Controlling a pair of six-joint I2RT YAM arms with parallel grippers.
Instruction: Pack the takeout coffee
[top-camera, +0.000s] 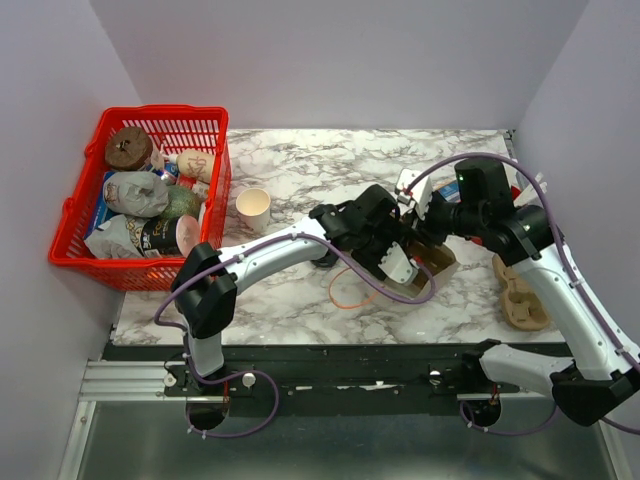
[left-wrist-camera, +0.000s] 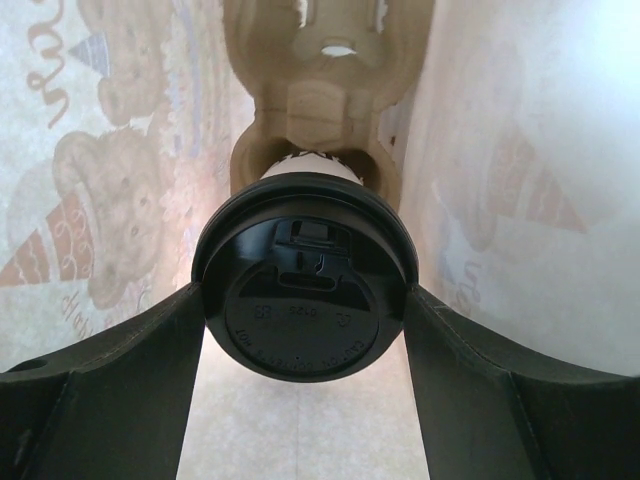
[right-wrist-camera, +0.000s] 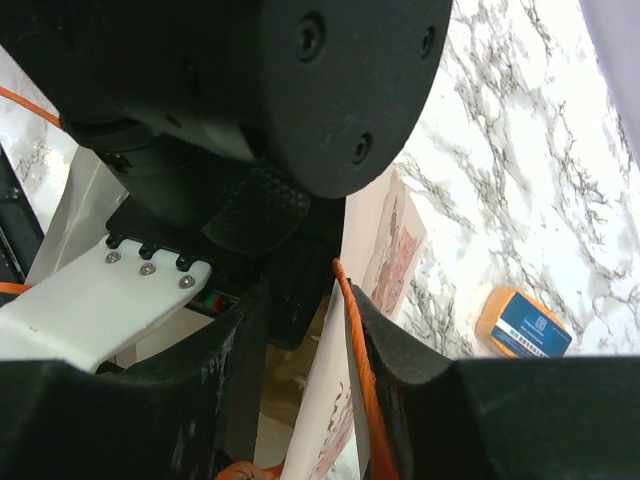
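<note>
The takeout coffee (left-wrist-camera: 300, 320) shows in the left wrist view as a round black lid over a whitish cup wall. My left gripper (left-wrist-camera: 305, 300) is shut on it, one finger on each side of the lid, inside the printed paper bag (left-wrist-camera: 520, 200). A brown pulp carrier (left-wrist-camera: 320, 100) lies deeper in the bag, just beyond the cup. From above, my left gripper (top-camera: 400, 262) reaches into the bag (top-camera: 437, 268) at the centre right and hides the cup. My right gripper (right-wrist-camera: 308, 295) straddles the bag's wall (right-wrist-camera: 385, 250) and orange handle (right-wrist-camera: 350, 330); the wall lies against one finger with a gap to the other.
A red basket (top-camera: 70, 215) of wrapped food stands at the far left. A tan paper cup (top-camera: 253, 207) stands beside it. Another pulp carrier (top-camera: 522, 290) lies at the right edge. A small orange and blue packet (right-wrist-camera: 523, 322) lies on the marble beside the bag.
</note>
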